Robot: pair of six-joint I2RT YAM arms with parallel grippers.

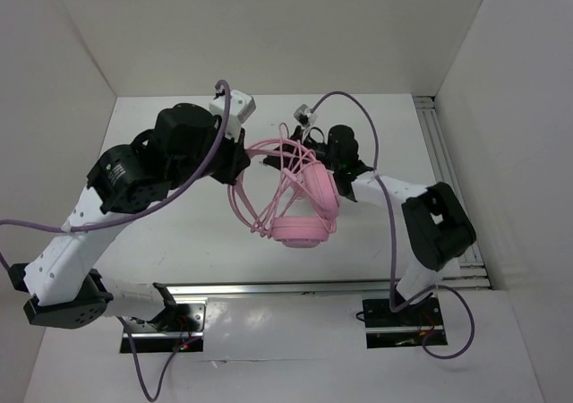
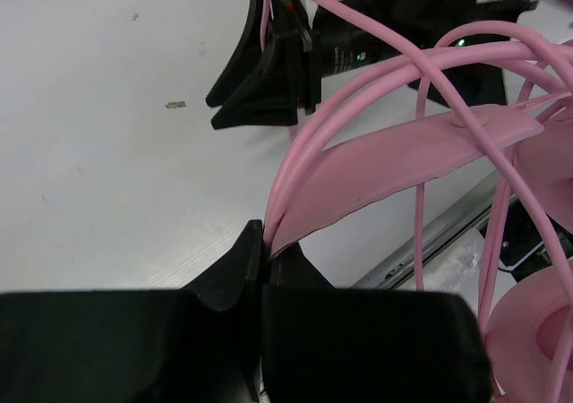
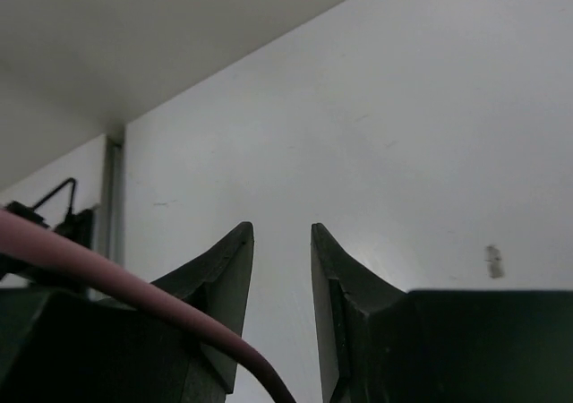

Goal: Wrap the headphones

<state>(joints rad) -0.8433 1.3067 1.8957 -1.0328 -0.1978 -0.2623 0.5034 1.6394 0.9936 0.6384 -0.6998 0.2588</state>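
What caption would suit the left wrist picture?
Left gripper clamped on the headphones, their pink cord looping past.

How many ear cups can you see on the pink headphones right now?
2. One ear cup is lowest in the top view; the other ear cup sits just above it, beside the right arm. Neither seems hidden.

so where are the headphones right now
Centre of the top view, between left arm and right arm: the headphones, headband pinched in the left jaws.

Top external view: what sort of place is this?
Probably a lab robot cell: plain white walls boxing a white table, left arm and right arm bolted at its edge, headphones between them.
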